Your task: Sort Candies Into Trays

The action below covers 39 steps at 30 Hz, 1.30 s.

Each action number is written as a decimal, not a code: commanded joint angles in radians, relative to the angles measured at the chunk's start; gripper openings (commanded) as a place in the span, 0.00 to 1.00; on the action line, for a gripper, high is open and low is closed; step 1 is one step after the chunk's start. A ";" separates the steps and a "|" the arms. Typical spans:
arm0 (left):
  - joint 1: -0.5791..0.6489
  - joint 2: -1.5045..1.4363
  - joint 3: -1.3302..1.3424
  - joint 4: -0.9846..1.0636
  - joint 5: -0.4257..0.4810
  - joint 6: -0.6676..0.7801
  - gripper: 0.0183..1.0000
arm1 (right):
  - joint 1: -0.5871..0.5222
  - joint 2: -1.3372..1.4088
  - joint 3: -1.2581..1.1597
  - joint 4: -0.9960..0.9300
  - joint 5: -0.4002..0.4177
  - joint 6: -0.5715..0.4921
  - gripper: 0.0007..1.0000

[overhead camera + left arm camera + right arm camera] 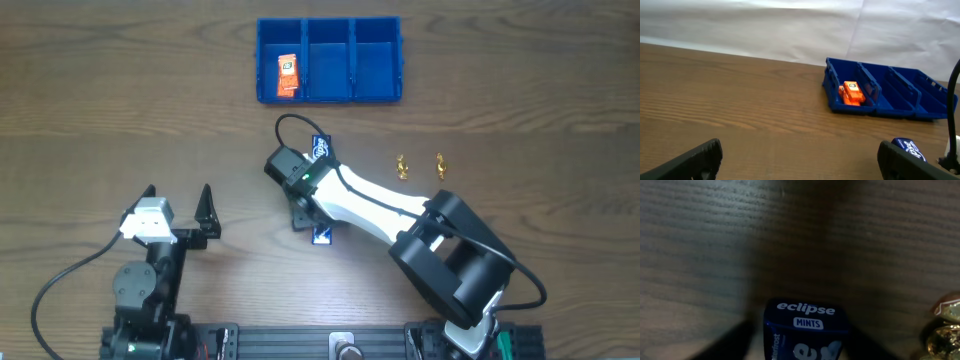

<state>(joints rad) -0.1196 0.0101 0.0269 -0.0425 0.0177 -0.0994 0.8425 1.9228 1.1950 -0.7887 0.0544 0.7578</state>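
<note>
Mint box [805, 325] at right gripper [799, 352], gold candies [940, 330] just beside

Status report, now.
Left pincer open, near its base. Right pincer down at blue mint box, grip unclear. Two orange candy boxes in tray. Two gold candies loose; tray unobstructed.

L arm [150, 270]: blk links, white wrist block, blk cable off base
L gripper [178, 190]: blk pointed fingers
R arm [370, 205]: white shell, blk joints, green LED, blk cable loop
</note>
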 commanded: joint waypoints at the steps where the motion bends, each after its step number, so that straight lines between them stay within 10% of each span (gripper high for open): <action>1: 0.003 -0.006 -0.021 -0.036 -0.014 0.014 1.00 | 0.003 0.019 0.009 -0.005 0.023 0.005 0.43; 12: 0.003 -0.006 -0.021 -0.036 -0.014 0.014 1.00 | 0.002 0.014 0.034 -0.023 0.026 -0.001 0.26; 23: 0.003 -0.006 -0.021 -0.036 -0.014 0.014 1.00 | -0.148 0.003 0.610 -0.293 0.285 -0.164 0.26; 39: 0.003 -0.006 -0.021 -0.036 -0.014 0.014 1.00 | -0.344 0.268 0.812 0.063 0.286 -0.319 0.26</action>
<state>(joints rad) -0.1196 0.0101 0.0269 -0.0425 0.0177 -0.0994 0.4915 2.1197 2.0075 -0.7441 0.3294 0.4721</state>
